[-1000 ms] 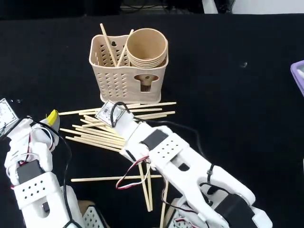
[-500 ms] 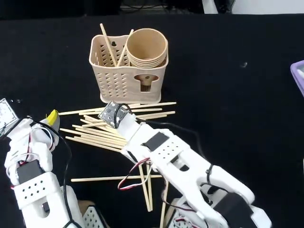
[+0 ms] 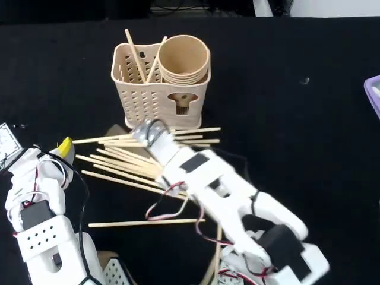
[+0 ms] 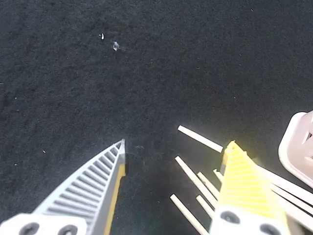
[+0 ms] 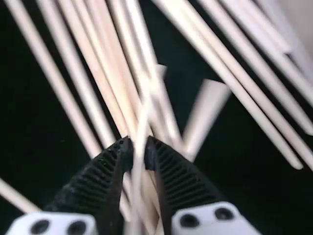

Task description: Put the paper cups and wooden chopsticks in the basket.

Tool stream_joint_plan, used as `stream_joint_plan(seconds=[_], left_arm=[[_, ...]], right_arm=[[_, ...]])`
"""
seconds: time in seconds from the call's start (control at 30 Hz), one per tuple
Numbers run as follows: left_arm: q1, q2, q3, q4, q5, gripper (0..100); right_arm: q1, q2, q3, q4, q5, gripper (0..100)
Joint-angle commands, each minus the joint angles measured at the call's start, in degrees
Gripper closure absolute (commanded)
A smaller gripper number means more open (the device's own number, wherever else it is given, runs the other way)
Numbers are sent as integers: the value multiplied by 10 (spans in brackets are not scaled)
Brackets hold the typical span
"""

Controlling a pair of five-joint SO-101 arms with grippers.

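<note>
The perforated beige basket (image 3: 154, 104) stands at the back of the black table, with stacked paper cups (image 3: 184, 59) in its right half and two chopsticks (image 3: 133, 53) leaning in its left. In front of it lies a fanned pile of wooden chopsticks (image 3: 116, 163). My right arm (image 3: 202, 178) stretches over that pile. My right gripper (image 5: 138, 143) is shut on one chopstick (image 5: 142, 115) just above the other sticks. My left gripper (image 4: 173, 147) hangs open over bare table at the pile's left ends (image 4: 198, 138), its yellow fingertip (image 3: 65, 144) close to them.
A single chopstick (image 3: 142, 223) lies crosswise near the front, and another (image 3: 215, 258) pokes out beside the right arm's base. A purple object (image 3: 374, 89) sits at the right edge. The table right of the basket is bare black cloth.
My right arm has lowered its gripper a little toward the pile. The pile's sticks have shifted, and the two sticks lying under the arm have gone from sight. The left arm is still.
</note>
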Motion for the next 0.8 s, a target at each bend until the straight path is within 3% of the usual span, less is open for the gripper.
stream_joint_plan(seconds=[0.0, 0.4, 0.77], left_arm=[[3, -9, -19, -12, 2, 686], [3, -9, -19, -12, 2, 686], [1, -9, -18, -12, 2, 686]], right_arm=[[39, -80, -5, 23, 1, 988], [51, -228, 49, 32, 2, 988], [-11, -247, -93, 37, 3, 988]])
